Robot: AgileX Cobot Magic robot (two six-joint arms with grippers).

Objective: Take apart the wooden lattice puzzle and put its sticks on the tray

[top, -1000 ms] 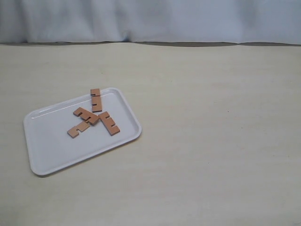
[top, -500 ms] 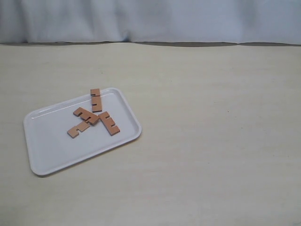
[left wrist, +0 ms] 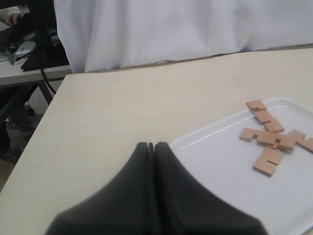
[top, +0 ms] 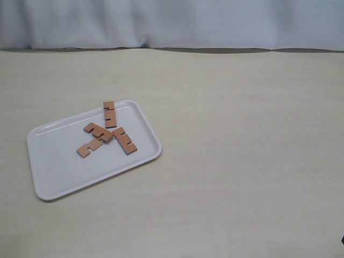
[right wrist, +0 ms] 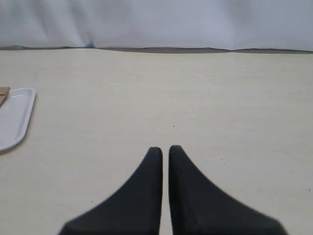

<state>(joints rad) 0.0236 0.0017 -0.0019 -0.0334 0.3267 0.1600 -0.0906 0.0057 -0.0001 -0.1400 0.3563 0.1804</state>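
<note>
The lattice puzzle is apart: four loose reddish-brown sticks lie on the white tray (top: 59,172). One stick (top: 109,114) rests over the tray's far rim. Two more sticks (top: 98,131) (top: 90,147) overlap near the middle, and the last stick (top: 124,140) lies beside them. The left wrist view shows the sticks (left wrist: 268,162) on the tray (left wrist: 220,166), off to one side of my left gripper (left wrist: 152,145), which is shut and holds nothing. My right gripper (right wrist: 165,148) is shut over bare table, far from the tray's corner (right wrist: 17,122). Only a sliver of my right gripper shows in the exterior view.
The pale wooden table (top: 242,161) stretches wide to the right of the tray. A white curtain (top: 172,21) hangs behind the far edge. In the left wrist view, the table's edge (left wrist: 46,122) and a cluttered desk (left wrist: 29,54) lie beyond.
</note>
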